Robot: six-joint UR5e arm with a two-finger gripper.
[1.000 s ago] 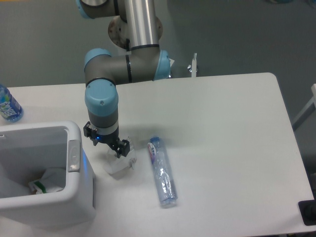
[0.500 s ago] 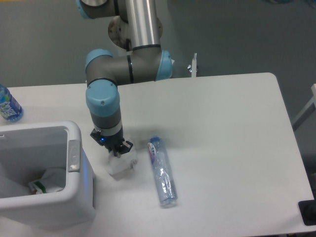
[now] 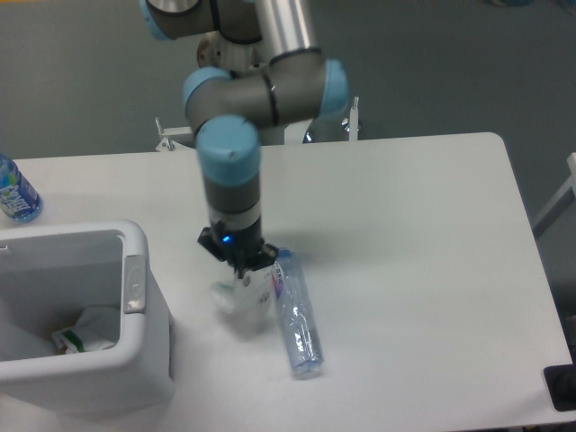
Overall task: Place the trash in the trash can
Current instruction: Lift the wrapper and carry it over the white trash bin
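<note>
Fingers [image 3: 245, 273] closed on the plastic wrapper [image 3: 241, 301], lifting it.

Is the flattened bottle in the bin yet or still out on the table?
Out. The flattened bottle lies on its side on the table, right of the trash can, beside the gripper.

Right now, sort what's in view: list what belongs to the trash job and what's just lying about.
Part of the job:
- crumpled plastic wrapper, in the gripper
- flattened clear bottle, lying on the table
- white trash can, some rubbish already inside

Just lying about:
- upright blue-labelled water bottle at the table's far left edge
</note>
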